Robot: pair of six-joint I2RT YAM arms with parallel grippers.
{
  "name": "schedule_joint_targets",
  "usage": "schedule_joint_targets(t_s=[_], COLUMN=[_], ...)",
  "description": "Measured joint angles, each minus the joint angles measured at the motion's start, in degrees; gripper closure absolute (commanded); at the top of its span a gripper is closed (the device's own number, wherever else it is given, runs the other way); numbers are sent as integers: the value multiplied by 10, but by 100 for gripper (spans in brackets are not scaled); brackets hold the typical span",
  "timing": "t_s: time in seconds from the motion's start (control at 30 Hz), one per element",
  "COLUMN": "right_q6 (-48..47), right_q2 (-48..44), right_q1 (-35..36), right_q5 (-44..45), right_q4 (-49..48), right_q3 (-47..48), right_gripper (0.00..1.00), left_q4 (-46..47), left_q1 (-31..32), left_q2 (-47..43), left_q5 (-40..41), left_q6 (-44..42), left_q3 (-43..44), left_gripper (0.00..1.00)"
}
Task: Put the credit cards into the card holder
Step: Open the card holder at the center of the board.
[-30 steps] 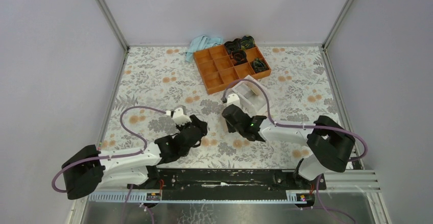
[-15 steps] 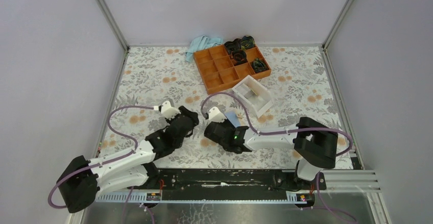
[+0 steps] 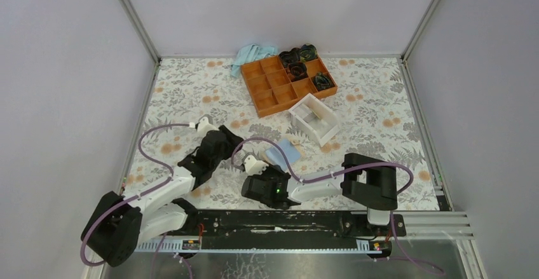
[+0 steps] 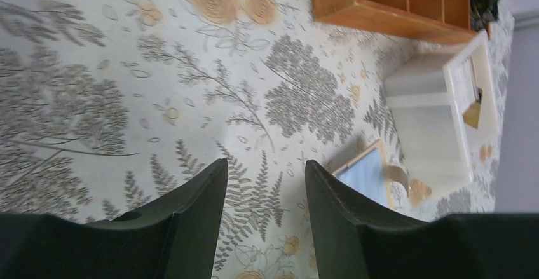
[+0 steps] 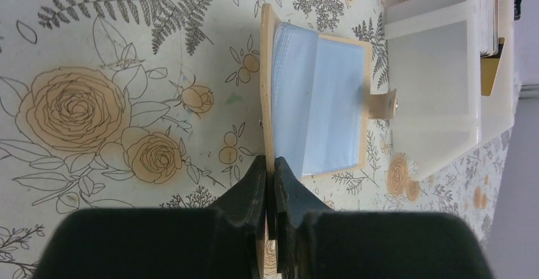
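Worktop (image 3: 191, 95) with a grey-and-orange floral print, carrying all objects. Small tan leather-like folding card holder (image 5: 318, 107) lies open near the worktop's middle, its light-blue inner leaves facing up and its closure tab (image 5: 381, 105) pointing toward the white plastic box (image 5: 438, 56) just beside it. Right claw (image 5: 270, 164): black fingers pressed together on the thin tan edge of the card holder's near cover, which shows edge-on in the right wrist view. Left claw (image 4: 265, 164): fingers apart with nothing between them, poised above bare floral print to the left of the card holder and apart from it. Thin flat credit cards (image 5: 487, 21) stand on edge as a stack in one compartment of the white plastic box; their colour cannot be told. Orange compartment tray (image 4: 381, 18) sits beyond the box toward the far edge, with dark bundled items (image 3: 297, 69) in some of its cells. Crumpled light-blue cloth (image 3: 250, 55) lies just beside the tray's far left corner.
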State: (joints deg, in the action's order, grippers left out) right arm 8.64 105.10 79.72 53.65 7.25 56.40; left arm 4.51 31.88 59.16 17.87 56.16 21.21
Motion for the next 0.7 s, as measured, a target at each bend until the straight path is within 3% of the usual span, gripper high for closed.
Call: schedule_joint_targets(t_s=[0.47,0.7], right_q6=[-23,-32], right_q2=[26,30], right_q1=[16,16], right_q5=[22,23], right_q4=[9,11], right_q3=[9,19], right_gripper=[99,98], left_q4=[79,113], left_q1=[-17,-21], left_q2=[53,122], left_q5=[-158,-242], left_q6=[-81,-104], left_q3=[52,93], left_gripper=[45,45])
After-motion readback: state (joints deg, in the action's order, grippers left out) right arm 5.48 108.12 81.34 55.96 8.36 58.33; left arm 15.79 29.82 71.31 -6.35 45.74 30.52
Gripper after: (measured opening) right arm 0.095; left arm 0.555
